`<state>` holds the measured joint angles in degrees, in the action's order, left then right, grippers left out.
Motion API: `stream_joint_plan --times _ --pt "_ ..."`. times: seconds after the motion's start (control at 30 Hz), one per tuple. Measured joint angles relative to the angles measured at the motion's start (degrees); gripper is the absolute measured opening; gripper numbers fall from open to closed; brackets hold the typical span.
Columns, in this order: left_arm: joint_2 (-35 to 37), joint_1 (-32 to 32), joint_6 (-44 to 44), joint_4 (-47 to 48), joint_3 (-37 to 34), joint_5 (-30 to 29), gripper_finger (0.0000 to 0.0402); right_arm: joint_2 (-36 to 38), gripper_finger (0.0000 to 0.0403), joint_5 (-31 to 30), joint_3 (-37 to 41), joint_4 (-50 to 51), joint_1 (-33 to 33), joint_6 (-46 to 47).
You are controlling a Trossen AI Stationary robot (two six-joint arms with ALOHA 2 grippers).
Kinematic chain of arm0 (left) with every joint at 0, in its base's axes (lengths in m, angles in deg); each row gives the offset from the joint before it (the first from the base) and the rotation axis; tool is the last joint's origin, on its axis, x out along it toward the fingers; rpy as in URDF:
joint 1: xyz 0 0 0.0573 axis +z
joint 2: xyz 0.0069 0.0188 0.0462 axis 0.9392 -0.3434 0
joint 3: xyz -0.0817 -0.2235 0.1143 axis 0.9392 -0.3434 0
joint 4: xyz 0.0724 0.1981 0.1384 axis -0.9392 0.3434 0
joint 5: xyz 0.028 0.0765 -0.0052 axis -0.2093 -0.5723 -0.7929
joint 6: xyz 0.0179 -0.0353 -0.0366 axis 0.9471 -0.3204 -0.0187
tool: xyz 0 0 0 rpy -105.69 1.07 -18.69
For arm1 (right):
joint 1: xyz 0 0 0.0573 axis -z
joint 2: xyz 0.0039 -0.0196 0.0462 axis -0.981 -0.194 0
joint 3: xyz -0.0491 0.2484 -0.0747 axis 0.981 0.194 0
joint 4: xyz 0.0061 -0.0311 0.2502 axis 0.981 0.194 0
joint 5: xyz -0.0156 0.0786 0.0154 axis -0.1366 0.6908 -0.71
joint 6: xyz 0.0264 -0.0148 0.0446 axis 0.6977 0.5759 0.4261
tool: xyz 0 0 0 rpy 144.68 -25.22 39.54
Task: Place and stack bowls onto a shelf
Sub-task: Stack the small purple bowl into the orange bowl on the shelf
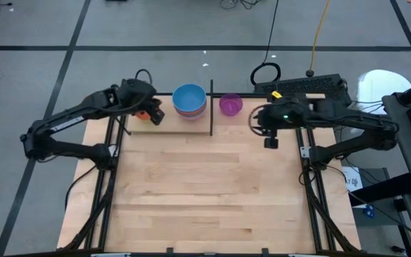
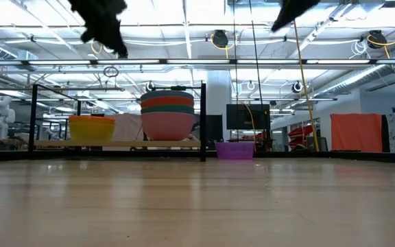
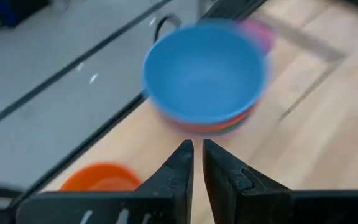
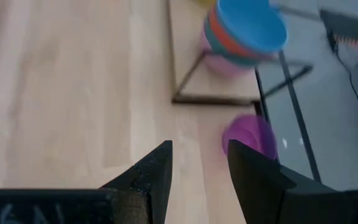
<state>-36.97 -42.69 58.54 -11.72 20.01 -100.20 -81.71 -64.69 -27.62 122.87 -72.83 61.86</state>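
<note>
You are looking at small, thin-walled plastic bowls, so you are likely dealing with something light, fairly stiff and slick, and the wall at the rim is the safest place to pinch, one finger inside and one outside. The stack of bowls [image 1: 189,101] is sitting on the shelf [image 1: 168,122] at the far edge of the surface [image 1: 205,193], with the blue bowl [image 3: 204,70] on top and, in the low view, red, teal and pink bowls nested beneath it. A second small pile, the orange bowl [image 3: 99,178] over a yellow one [image 2: 91,131], is resting on the shelf beside it, under the left gripper [image 1: 153,114]. That left gripper is hovering above the shelf with its fingers nearly together and nothing between them. The purple bowl [image 1: 230,105] is standing alone on the surface just past the shelf's black upright [image 1: 211,107], off the plank. The right gripper [image 1: 271,140] is hanging near it with its fingers [image 4: 146,174] spread and empty. If you are going for the purple bowl, you are best approaching from above and closing gently on the near rim, since a hard squeeze may flex the wall or skid the bowl away.
</note>
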Motion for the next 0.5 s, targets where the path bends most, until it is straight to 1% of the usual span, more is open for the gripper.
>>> stream_joint_plan --times 0.13,0.23,0.3,0.37,0.5 --pt "0.6 -4.4 0.3 0.0 4.5 0.1 0.0042 -2.7 0.0146 0.0 4.9 -4.8 4.2 -2.7" --pt "0.5 -7.1 0.3 0.0 6.7 0.1 0.0042 -6.6 0.0146 0.1 6.8 -9.9 8.5 -4.8" --pt "0.6 -8.6 -0.4 -0.1 7.6 0.1 0.0042 -10.1 0.0146 0.3 7.1 -11.6 11.6 -7.4" --pt "0.6 -9.8 -1.7 0.0 7.9 0.1 0.0042 -13.3 0.0145 3.3 7.1 -13.4 15.0 -11.0" --pt "0.5 -11.7 -3.5 0.0 7.7 0.1 0.0042 -18.9 0.0136 11.8 7.1 -15.7 21.5 -19.0"
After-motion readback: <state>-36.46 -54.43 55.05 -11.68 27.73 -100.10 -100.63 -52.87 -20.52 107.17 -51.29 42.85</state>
